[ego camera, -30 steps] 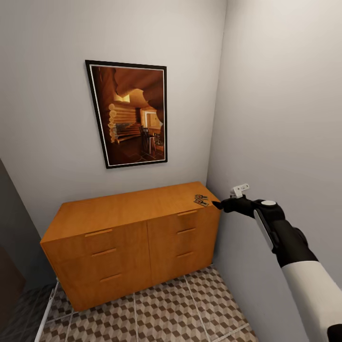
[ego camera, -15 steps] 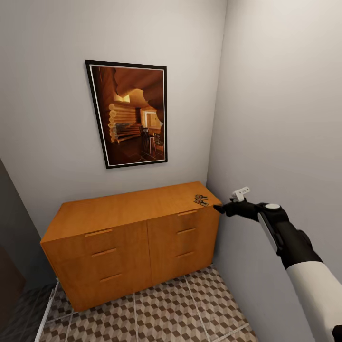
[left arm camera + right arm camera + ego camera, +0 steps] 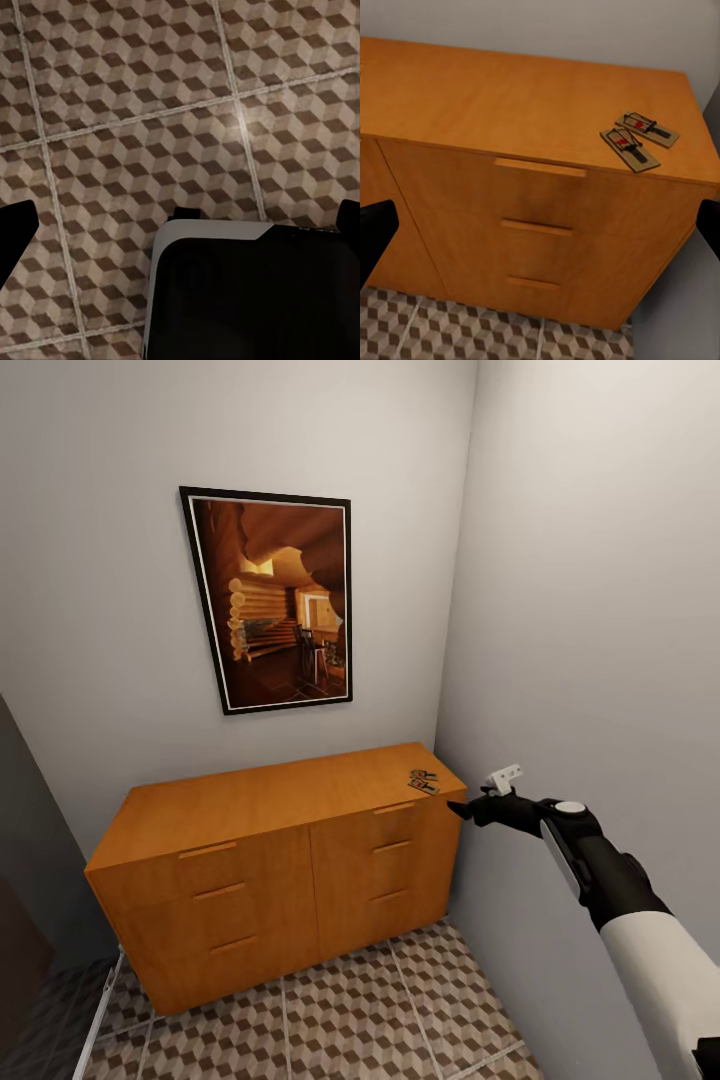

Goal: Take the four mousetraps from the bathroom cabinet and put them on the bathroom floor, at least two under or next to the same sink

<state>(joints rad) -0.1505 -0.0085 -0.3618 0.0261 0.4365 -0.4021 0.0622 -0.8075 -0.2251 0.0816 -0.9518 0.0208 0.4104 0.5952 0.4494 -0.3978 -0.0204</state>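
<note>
Low in the head view, the orange-brown cabinet (image 3: 280, 860) stands against the grey back wall, its right end tucked into the corner, with a framed picture (image 3: 272, 600) of a log interior hanging above it in the upper middle of the frame. Two mousetraps (image 3: 423, 780) lie flat on the cabinet's top near its right front corner, just beside each other; in the right wrist view they sit at the upper right of the frame, one (image 3: 630, 148) nearer the front edge and the other (image 3: 647, 128) just behind it, each with a small red spot and dark wire. The right gripper (image 3: 460, 809) hangs at the right of the head view, beside the cabinet's right front corner and a little lower than the traps, apart from them; its dark fingertips show at both side edges of the right wrist view, spread wide with nothing between them. The left gripper's fingers (image 3: 15, 244) likewise stand wide, over the cube-patterned bathroom floor (image 3: 150, 112).
</note>
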